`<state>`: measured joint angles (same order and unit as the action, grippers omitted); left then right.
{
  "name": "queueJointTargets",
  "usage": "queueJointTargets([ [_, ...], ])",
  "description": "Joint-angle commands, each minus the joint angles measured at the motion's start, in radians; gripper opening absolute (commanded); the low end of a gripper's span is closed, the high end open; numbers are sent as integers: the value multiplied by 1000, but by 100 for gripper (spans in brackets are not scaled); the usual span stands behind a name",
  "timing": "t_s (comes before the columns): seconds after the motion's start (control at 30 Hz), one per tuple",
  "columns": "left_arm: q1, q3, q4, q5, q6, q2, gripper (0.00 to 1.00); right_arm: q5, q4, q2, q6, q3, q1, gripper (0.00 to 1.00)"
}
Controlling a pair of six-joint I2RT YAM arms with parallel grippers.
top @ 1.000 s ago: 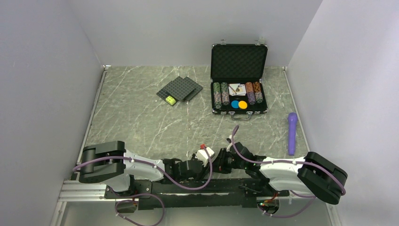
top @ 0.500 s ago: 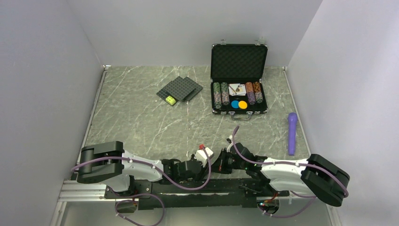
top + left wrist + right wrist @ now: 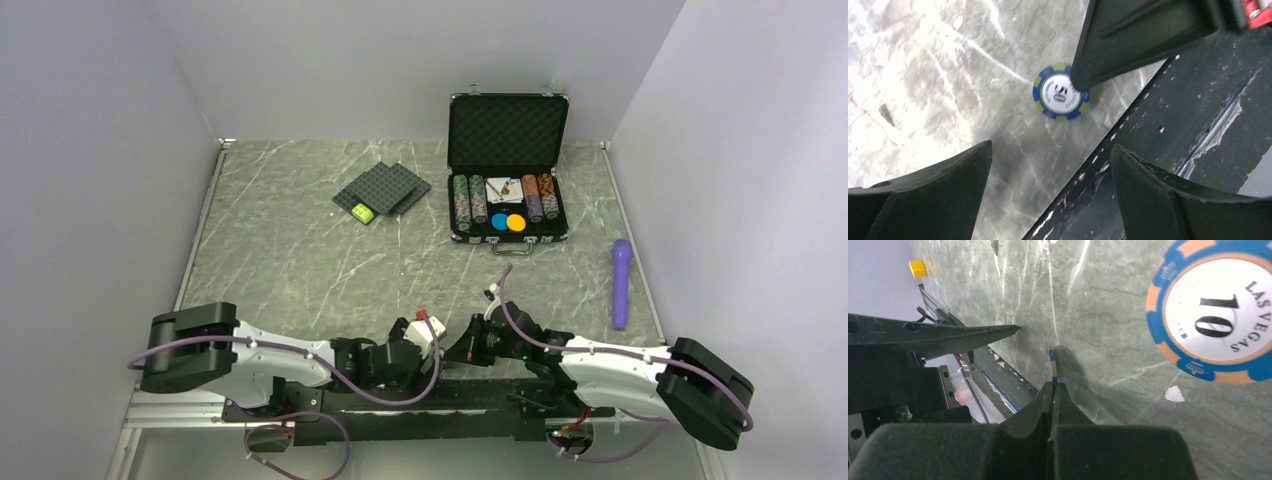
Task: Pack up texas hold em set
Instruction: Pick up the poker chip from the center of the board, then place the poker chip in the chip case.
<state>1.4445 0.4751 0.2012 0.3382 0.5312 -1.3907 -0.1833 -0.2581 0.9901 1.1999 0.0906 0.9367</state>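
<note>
The black silver-edged briefcase stands open at the back right, with rows of chips, cards and a blue disc and orange disc inside. At the near edge my right gripper is shut on a blue-and-yellow "50" chip, held edge-on by its rim. The left wrist view shows that chip face-on at the tip of the right fingers. My left gripper is open below it with nothing between its fingers. A blue-and-orange "10" chip lies flat on the table.
Dark grey studded plates with a yellow-green brick lie at the back centre. A purple stick-shaped object lies along the right edge. The black base rail runs right beside both grippers.
My left gripper has opened and drawn back to the left, off the "50" chip. My right gripper has closed on that chip and stays low by the rail.
</note>
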Motion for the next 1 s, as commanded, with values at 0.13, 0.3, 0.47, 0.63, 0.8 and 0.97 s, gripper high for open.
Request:
queueJointTargets([
  [0.13, -15, 52, -317, 4, -95, 200, 99, 104, 283, -101, -174, 193, -2, 0],
  [0.3, -158, 117, -463, -118, -146, 329, 100, 141, 443, -103, -337, 364, -34, 0],
  [0.47, -416, 236, -612, -316, -223, 372, 99, 100, 524, -28, -559, 526, -159, 0],
  [0.63, -684, 427, -735, -521, -335, 287, 99, -17, 568, 88, -838, 662, -402, 0],
  [0.8, -869, 594, -776, -570, -445, 217, 100, 13, 616, 232, -1134, 831, -506, 0],
  [0.97, -951, 538, -656, -566, -478, 255, 99, -7, 540, 322, -1441, 889, -518, 0],
])
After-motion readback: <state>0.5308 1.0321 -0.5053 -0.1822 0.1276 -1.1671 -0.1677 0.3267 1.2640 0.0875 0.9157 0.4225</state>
